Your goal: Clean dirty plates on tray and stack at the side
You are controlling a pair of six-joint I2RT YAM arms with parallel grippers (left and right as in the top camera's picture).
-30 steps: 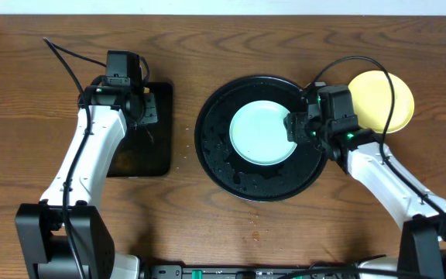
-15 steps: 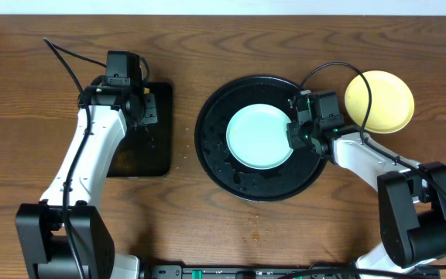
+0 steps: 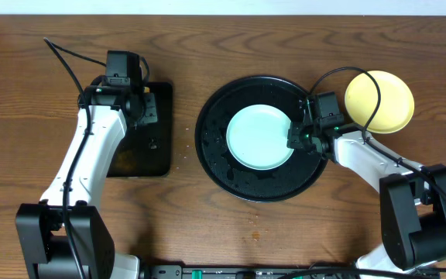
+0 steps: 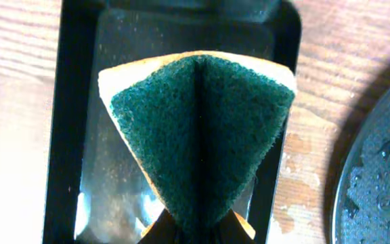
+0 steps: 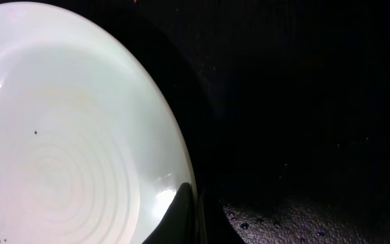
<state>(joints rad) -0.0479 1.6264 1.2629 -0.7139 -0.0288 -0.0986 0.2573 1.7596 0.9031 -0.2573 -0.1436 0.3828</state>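
Observation:
A pale blue-white plate (image 3: 259,136) lies in the round black tray (image 3: 215,155). My right gripper (image 3: 294,139) is shut on that plate's right rim. In the right wrist view the plate (image 5: 66,129) fills the left, with one dark fingertip (image 5: 175,213) on top of its rim and the wet tray floor (image 5: 303,217) beside it. A pale yellow plate (image 3: 381,101) sits on the table to the right of the tray. My left gripper (image 3: 139,108) hovers over the small rectangular black tray (image 3: 161,147), shut on a folded green sponge (image 4: 202,129).
Water drops cover the round tray (image 4: 378,190), and wet patches mark the wood between the trays. The rectangular tray (image 4: 66,135) holds a film of water. A cable (image 3: 60,54) trails at the back left of the table.
My right gripper has slid down to the plate's right rim inside the tray and shut on it. The plate has shifted slightly left. The left arm has stayed still.

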